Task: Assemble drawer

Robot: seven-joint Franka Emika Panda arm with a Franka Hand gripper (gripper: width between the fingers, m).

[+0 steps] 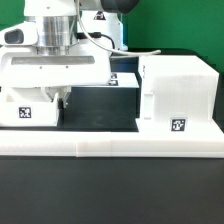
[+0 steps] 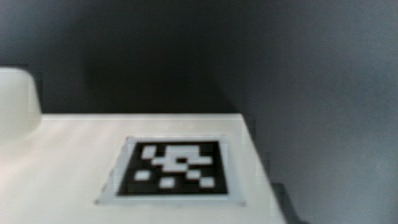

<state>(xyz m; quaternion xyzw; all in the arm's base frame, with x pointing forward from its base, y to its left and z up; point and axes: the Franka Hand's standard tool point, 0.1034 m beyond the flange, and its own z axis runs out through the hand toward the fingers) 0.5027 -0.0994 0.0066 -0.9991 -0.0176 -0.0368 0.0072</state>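
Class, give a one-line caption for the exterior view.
Arm over a tagged box; shell stands at the exterior view's right.

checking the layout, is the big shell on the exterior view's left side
No, the big shell stands at the exterior view's right; the small box is at the left.

Exterior view. The arm is glossy white, with a grey, ribbed cylindrical wrist segment and a black cap at the upper edge. A thin whitish cable runs beside the wrist. The pincer has a broad, white, block-shaped housing; its fingers are indistinct.
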